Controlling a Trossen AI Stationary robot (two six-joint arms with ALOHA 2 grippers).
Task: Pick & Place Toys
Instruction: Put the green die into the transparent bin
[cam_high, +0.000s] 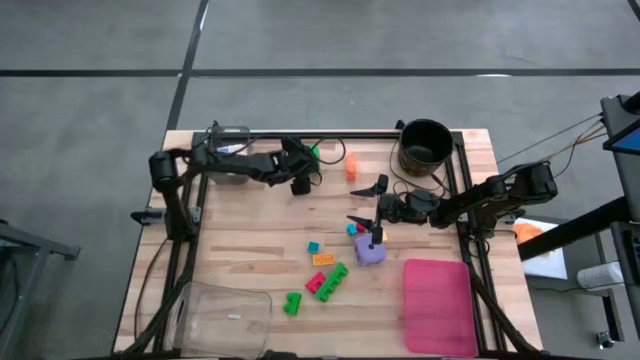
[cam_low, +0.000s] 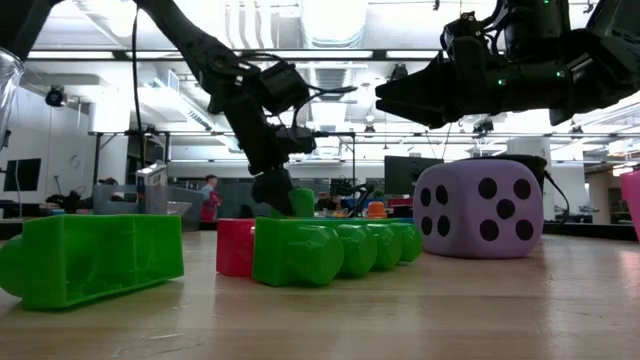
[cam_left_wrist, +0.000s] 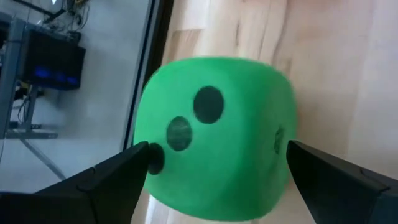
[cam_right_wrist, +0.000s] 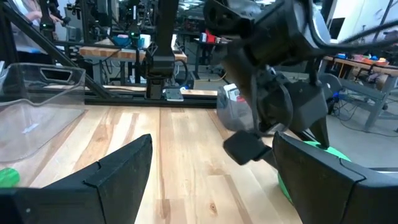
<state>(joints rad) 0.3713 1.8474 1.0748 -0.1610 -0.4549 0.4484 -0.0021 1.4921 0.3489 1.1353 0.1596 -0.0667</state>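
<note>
A green die with dark dots (cam_left_wrist: 217, 137) sits on the wood table near its far edge, and shows in the high view (cam_high: 314, 151). My left gripper (cam_left_wrist: 217, 152) is open, slanting down over the die with one finger on each side; I cannot tell whether they touch it. My right gripper (cam_high: 366, 205) is open and empty above the table's middle, just beyond a purple die (cam_high: 371, 251) that rests on the table. Small bricks lie toward the near side: teal (cam_high: 313, 247), orange (cam_high: 323, 259), green and red (cam_high: 330, 282) and green (cam_high: 292, 303).
A black round bucket (cam_high: 425, 146) stands at the far right. A flat pink tray (cam_high: 437, 303) lies at the near right, and a clear plastic tub (cam_high: 226, 316) at the near left. An orange brick (cam_high: 351, 167) lies between the two grippers. People show in the room beyond the table.
</note>
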